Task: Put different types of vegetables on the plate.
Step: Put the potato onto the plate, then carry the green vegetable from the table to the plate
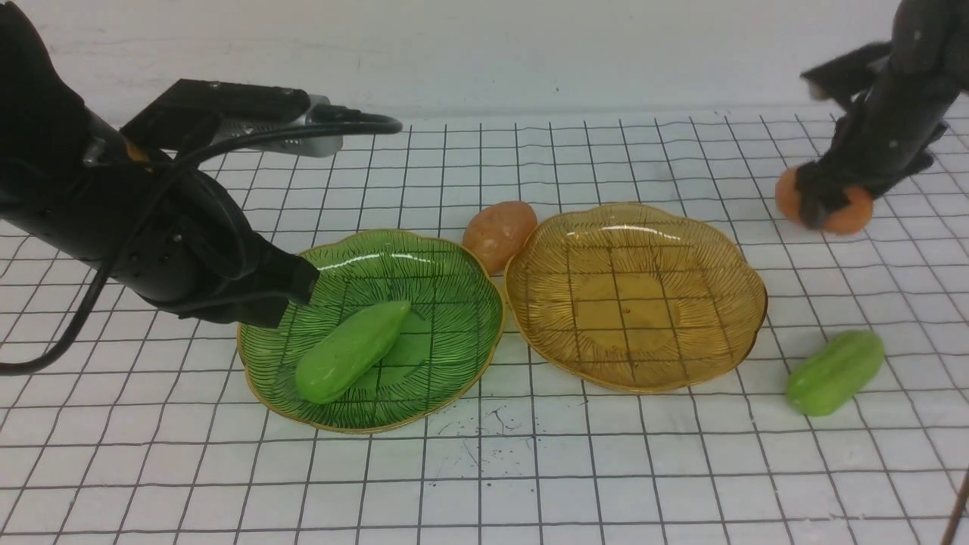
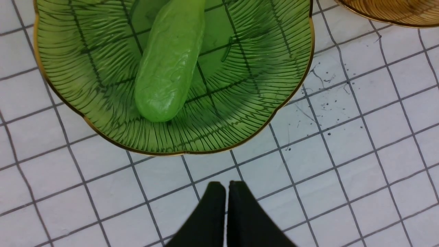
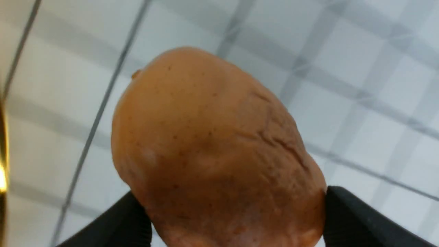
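Note:
A light-green cucumber (image 1: 350, 350) lies in the green plate (image 1: 454, 272); both show in the left wrist view, the cucumber (image 2: 168, 61) in the plate (image 2: 267, 61). My left gripper (image 1: 303, 281) is shut and empty at the plate's left rim; its tips (image 2: 226, 187) hang over the table. My right gripper (image 1: 821, 206) is shut on an orange-brown potato (image 1: 849, 214), held above the table at the far right; the potato (image 3: 212, 151) fills the right wrist view. A second potato (image 1: 498, 233) lies between the plates. A second cucumber (image 1: 834, 372) lies right of the empty amber plate (image 1: 636, 295).
The table is a white cloth with a black grid (image 1: 530, 469). A white wall (image 1: 484, 53) runs along the back. A black cable (image 1: 68, 325) loops from my left arm.

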Robot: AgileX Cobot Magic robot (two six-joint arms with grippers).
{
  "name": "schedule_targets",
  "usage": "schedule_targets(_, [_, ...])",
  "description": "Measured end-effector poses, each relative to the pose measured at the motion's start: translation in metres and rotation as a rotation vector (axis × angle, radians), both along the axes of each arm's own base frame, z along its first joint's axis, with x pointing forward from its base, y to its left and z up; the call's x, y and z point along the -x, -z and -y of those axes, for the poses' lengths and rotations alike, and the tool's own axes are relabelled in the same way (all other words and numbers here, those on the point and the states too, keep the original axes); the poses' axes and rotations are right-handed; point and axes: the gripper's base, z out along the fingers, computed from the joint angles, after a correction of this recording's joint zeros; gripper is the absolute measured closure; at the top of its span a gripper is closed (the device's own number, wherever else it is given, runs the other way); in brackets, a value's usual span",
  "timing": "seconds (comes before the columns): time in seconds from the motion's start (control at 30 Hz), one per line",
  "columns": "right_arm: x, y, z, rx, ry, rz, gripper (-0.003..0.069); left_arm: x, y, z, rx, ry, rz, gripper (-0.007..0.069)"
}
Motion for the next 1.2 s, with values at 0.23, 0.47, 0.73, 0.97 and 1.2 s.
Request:
schedule_targets(0.23, [0.033, -0.091, -0.027, -0.421, 0.217, 0.156, 0.0071, 0.0, 0.0, 0.0, 0.0, 0.0, 0.0, 0.0632])
schedule_targets(0.47, [0.051, -0.049, -0.101, -0.5, 0.116, -0.055, 0.0072, 0.0, 0.0, 0.0, 0.0, 0.0, 0.0, 0.0632])
schedule_targets(0.73, [0.053, 0.019, -0.16, -0.385, 0.093, -0.222, 0.0033, -0.002, -0.001, 0.0, 0.004, -0.003, 0.019, 0.0632])
schedule_targets(0.97, [0.058, 0.01, -0.169, -0.39, 0.099, -0.208, -0.0032, 0.001, 0.0, 0.0, -0.005, 0.002, -0.008, 0.0632])
schedule_targets(1.2, [0.085, -0.06, -0.133, -0.278, 0.087, -0.028, -0.0022, 0.008, 0.004, -0.005, -0.071, 0.018, -0.087, 0.0632])
